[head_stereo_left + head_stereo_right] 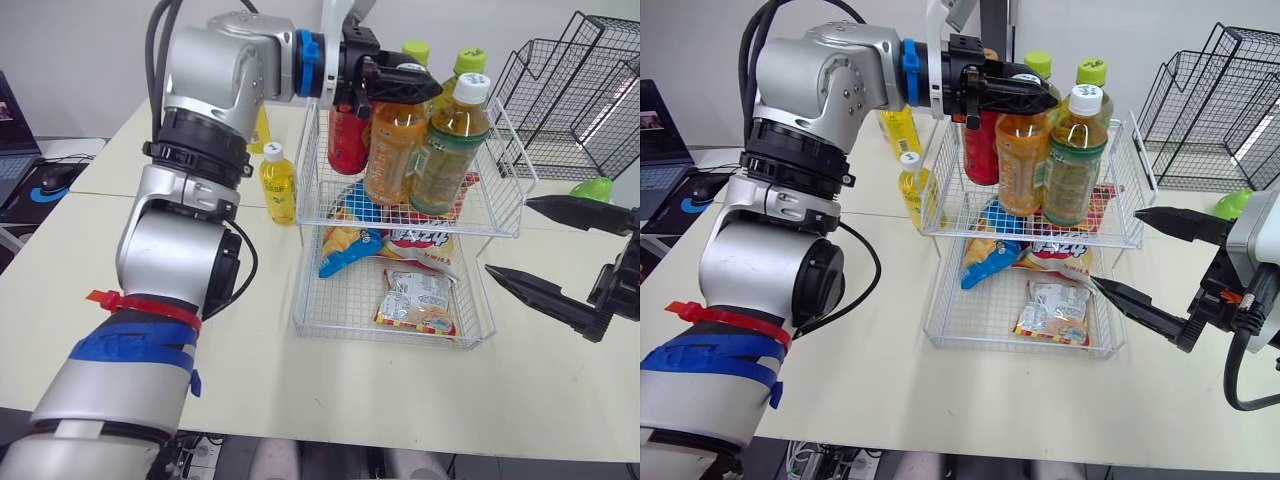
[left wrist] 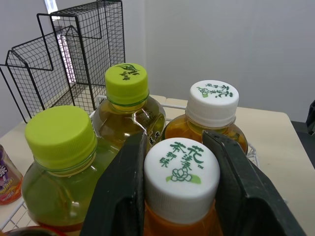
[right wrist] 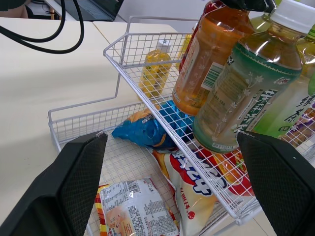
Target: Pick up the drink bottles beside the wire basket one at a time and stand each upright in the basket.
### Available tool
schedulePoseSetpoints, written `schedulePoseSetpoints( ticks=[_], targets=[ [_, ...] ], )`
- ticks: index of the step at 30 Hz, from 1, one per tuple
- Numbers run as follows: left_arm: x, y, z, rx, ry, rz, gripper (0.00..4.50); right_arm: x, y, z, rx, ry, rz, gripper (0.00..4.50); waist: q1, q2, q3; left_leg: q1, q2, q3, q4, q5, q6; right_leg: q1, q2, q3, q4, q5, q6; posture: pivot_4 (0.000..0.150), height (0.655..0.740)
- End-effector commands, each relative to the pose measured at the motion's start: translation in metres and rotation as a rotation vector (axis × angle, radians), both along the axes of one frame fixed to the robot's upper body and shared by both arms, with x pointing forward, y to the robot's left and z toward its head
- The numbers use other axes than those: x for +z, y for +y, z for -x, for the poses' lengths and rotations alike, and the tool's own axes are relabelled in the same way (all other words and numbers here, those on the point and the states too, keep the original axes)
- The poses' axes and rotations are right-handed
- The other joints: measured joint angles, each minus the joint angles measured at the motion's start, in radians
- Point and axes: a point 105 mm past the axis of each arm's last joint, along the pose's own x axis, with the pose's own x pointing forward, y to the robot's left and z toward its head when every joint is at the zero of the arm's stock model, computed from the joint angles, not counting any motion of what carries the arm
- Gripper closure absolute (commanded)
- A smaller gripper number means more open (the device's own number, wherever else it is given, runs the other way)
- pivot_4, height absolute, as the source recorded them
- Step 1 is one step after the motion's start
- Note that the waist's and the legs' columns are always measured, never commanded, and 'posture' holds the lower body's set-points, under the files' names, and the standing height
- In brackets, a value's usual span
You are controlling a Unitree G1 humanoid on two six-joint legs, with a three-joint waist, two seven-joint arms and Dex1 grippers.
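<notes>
One white wire basket [image 1: 308, 190], with two tiers. Five bottles are in its upper tier: two with white caps, namely one orange drink [image 1: 392, 150] and one green tea [image 1: 447, 150], then two green-capped bottles [image 2: 127, 83] and one red bottle [image 1: 346, 140]. Two yellow bottles [image 1: 278, 185] stand on the table [image 1: 560, 400] just beside the basket. At least three snack packets [image 1: 415, 300] lie in its lower tier. One black wire rack [image 1: 570, 100] stands beyond it.
</notes>
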Motion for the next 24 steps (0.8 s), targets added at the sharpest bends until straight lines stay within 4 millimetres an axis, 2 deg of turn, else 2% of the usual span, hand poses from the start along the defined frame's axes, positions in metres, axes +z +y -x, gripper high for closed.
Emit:
schedulePoseSetpoints(
  ticks=[1,6,9,15,18,21,24],
  targets=[
    [0.016,-0.001,0.009,-0.044,-0.055,0.032,2.40,0.009,-0.001,0.003,-0.011,-0.053,0.010,0.00,0.000,0.000,0.000,0.000,0.000,0.000,0.000,0.000,0.000,0.000,0.000,0.000,0.000,0.000,0.000,0.150,0.7347],
    [0.025,0.008,0.016,-0.066,-0.066,0.040,0.94,0.009,-0.002,0.003,-0.018,-0.057,0.011,0.00,-0.001,0.000,0.000,0.000,0.000,0.000,0.000,0.000,0.000,0.000,0.000,0.000,0.000,0.000,0.000,0.150,0.7347],
    [0.031,0.021,0.023,-0.076,-0.076,0.045,0.02,0.010,-0.002,0.003,-0.023,-0.068,0.008,0.00,-0.003,0.000,0.000,0.000,0.000,0.000,0.000,0.000,0.000,0.000,0.000,0.000,0.000,0.000,0.000,0.150,0.7347],
    [0.036,0.054,0.035,-0.062,-0.071,0.064,0.02,0.011,-0.004,0.000,-0.046,-0.105,-0.004,0.00,-0.003,0.000,0.000,0.001,0.001,0.000,0.000,0.000,0.000,0.001,0.000,0.000,0.000,0.000,0.000,0.150,0.7347],
    [0.038,0.081,0.043,-0.045,-0.098,0.099,0.02,0.008,-0.004,-0.001,-0.055,-0.112,-0.003,0.00,-0.003,0.001,0.000,0.002,0.001,0.000,0.000,0.000,0.000,0.002,0.000,0.000,0.001,0.000,0.000,0.150,0.7347],
    [0.038,0.118,0.030,0.148,-0.144,0.142,0.02,0.008,-0.004,-0.002,-0.057,-0.120,-0.004,0.00,-0.004,0.001,0.000,0.003,0.002,0.000,0.000,0.000,0.000,0.002,0.000,0.000,0.002,0.000,0.000,0.150,0.7347],
    [0.035,0.145,0.023,0.284,-0.160,0.185,0.02,0.008,-0.002,-0.002,-0.047,-0.120,-0.004,0.00,-0.002,0.001,0.000,0.005,0.002,0.001,0.000,0.000,0.000,0.003,0.000,0.000,0.002,0.000,0.000,0.150,0.7347]
  ],
)
